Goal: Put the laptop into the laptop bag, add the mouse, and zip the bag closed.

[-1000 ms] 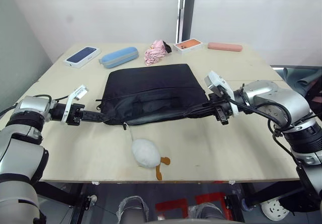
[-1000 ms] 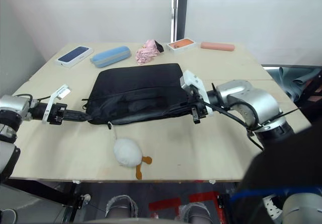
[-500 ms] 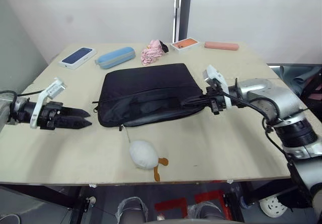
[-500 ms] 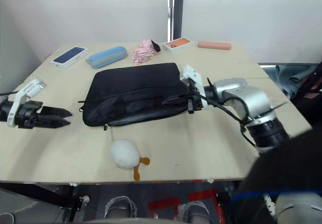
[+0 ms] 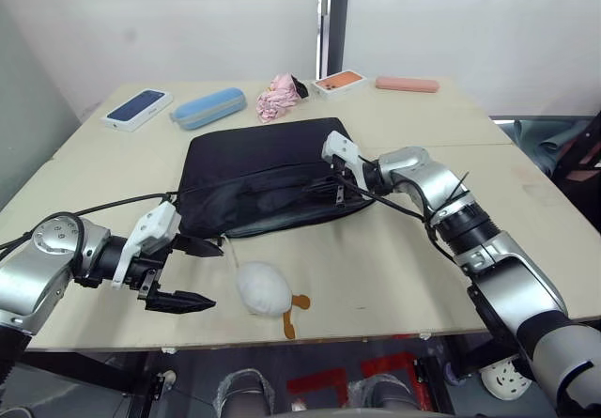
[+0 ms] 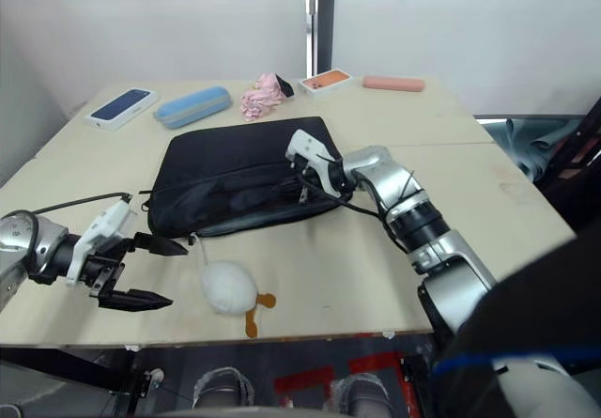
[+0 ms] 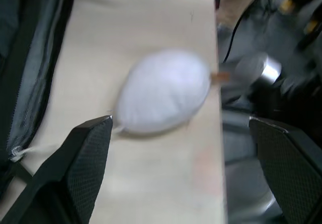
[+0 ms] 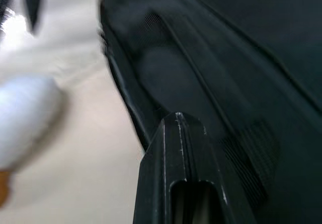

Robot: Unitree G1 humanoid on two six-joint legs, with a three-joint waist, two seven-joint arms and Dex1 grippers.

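Two grippers: both reach over a pale wooden worktop (image 5: 394, 268).
Laptop bag (image 5: 263, 160): a flat black fabric bag lying in the middle of the worktop, its long front edge facing the robot.
Left gripper (image 5: 191, 273): low over the worktop near the front edge, its two black fingers spread wide apart and holding nothing; it sits just in front of the bag's front left corner.
Right gripper (image 5: 324, 191): lies on the bag's front right part, pointing across the bag; its fingers look pressed together in the right wrist view, but whether they pinch any fabric or zipper cannot be told.
White plush toy (image 5: 264, 288): a puffy oval with small orange parts, on the worktop in front of the bag, just beside the open left gripper.
Far edge of the worktop: a phone box (image 5: 137, 108), a blue case (image 5: 208, 107), a pink cloth bundle (image 5: 280, 98), an orange box (image 5: 340, 82) and a pink case (image 5: 407, 85).
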